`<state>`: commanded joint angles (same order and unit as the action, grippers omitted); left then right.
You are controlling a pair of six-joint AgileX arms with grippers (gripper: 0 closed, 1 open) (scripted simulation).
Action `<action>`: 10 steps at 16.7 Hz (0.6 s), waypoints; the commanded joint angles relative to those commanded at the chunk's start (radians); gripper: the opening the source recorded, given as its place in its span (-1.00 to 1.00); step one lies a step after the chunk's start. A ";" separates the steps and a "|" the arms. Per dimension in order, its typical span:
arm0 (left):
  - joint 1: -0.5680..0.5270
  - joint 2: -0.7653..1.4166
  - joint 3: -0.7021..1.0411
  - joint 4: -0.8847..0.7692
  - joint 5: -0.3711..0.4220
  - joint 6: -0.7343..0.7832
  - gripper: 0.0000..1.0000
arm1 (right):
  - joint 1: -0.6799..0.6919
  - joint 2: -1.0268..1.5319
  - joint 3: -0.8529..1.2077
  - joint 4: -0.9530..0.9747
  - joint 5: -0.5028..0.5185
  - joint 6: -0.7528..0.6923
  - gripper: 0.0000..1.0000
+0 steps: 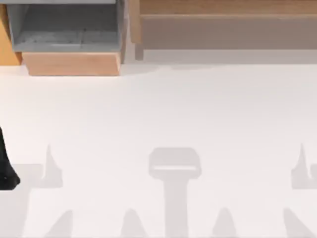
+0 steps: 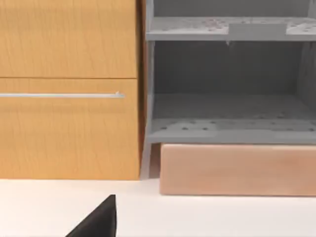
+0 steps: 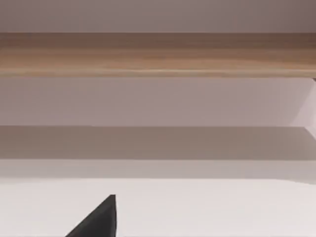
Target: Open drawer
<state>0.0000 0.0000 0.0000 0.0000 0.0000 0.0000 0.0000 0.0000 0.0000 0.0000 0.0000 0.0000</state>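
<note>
Nearest of all, a dark tip of the left claw [image 2: 98, 222] poked into the left wrist view, low over the white desk [image 1: 163, 109]. I could not tell if that claw was open or closed. From above, a bit of the left arm [image 1: 6, 168] sat at the desk's left edge. The right claw [image 3: 98, 222] hung over bare desk on the right side, and I could not tell its state either.

Farther back, at the desk's far left, stood the drawer [image 2: 69, 133]. It had an orange-brown wood front and a thin pale bar handle [image 2: 59, 95] across it. It looked shut, and the left claw was well apart from it. So the job seemed to be at its start: the reach had not begun. Next, I think the left claw needed to go up to the handle, close on it, and pull straight back.

Just beside the drawer sat an open grey shelf unit with a pale wood block below it. Farthest right was a long wooden shelf [image 1: 223, 7].

From above, the drawer was cut off to a sliver. The handle ran off the left wrist view's edge too.
</note>
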 joint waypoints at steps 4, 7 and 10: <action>-0.028 0.034 0.029 0.018 -0.031 0.006 1.00 | 0.000 0.000 0.000 0.000 0.000 0.000 1.00; -0.139 0.164 0.117 0.071 -0.149 0.009 1.00 | 0.000 0.000 0.000 0.000 0.000 0.000 1.00; -0.298 0.379 0.239 0.143 -0.307 0.012 1.00 | 0.000 0.000 0.000 0.000 0.000 0.000 1.00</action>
<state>-0.2978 0.3795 0.2389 0.1433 -0.3073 0.0115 0.0000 0.0000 0.0000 0.0000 0.0000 0.0000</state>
